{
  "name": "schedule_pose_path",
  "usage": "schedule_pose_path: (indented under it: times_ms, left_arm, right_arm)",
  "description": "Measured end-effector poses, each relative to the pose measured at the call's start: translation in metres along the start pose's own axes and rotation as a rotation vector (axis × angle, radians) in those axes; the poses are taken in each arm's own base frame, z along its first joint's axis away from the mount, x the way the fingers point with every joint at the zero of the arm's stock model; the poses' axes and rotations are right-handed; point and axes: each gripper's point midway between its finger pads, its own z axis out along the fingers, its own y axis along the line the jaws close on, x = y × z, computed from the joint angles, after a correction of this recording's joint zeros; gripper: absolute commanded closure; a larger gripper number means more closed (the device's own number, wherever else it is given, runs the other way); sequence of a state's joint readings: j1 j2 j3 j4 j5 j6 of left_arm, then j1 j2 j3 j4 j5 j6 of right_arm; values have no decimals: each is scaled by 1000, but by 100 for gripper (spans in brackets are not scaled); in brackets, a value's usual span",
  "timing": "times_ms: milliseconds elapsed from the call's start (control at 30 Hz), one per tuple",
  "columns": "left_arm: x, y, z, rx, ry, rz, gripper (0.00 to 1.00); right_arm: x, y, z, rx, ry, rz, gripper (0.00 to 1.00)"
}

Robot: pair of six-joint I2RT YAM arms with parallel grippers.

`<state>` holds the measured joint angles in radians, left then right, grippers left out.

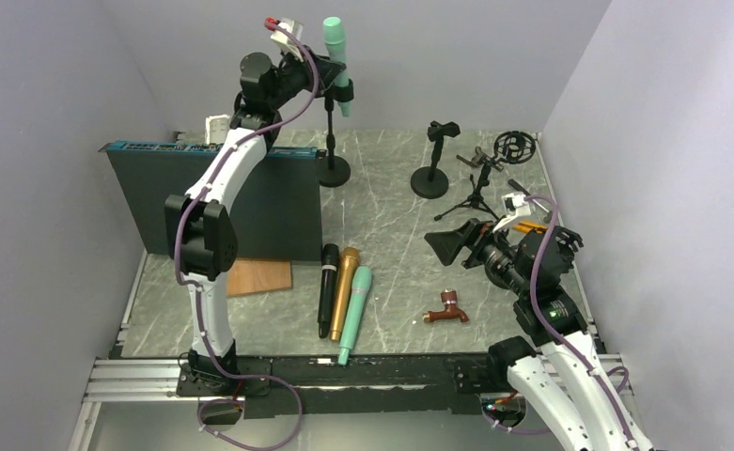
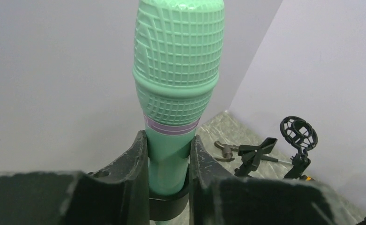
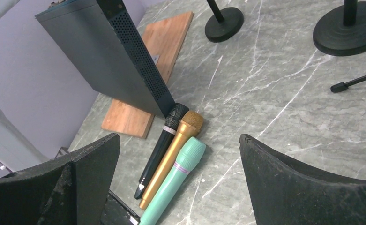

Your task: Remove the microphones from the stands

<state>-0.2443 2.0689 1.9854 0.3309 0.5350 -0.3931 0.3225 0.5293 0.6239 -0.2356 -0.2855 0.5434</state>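
Mint mic (image 2: 176, 70) clenched in left claw (image 2: 168, 157) at 12 o'clock; if it sticks, lifting could topple stand (image 1: 334, 172). Right claw (image 3: 178, 145) released.

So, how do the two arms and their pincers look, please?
The left arm and right arm have white shells and black joints, with a purple cable along each. The left pincer and right pincer have wide black fingers.

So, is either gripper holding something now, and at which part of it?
The left gripper is shut on the mint-green microphone, on its handle just below the purple ring, above the stand's clip. The right gripper is open and holds nothing.
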Motion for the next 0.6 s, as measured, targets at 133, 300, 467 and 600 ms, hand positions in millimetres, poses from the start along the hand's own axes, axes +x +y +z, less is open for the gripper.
schedule_pose_path:
  times_ms: [133,300,467,600]
  left_arm:
    - [3,-17,3,20,24,17,100]
    - [8,-42,-2,45,57,-8,100]
    - [20,-90,-8,106,101,-62,100]
    - [32,-138,-13,180,135,-97,100]
  right_arm:
    - [0,-2,1,10,1,8,0]
    - [1,-4,3,21,5,21,0]
    - [2,-7,4,36,7,22,0]
    - [0,-12,3,64,1,15,0]
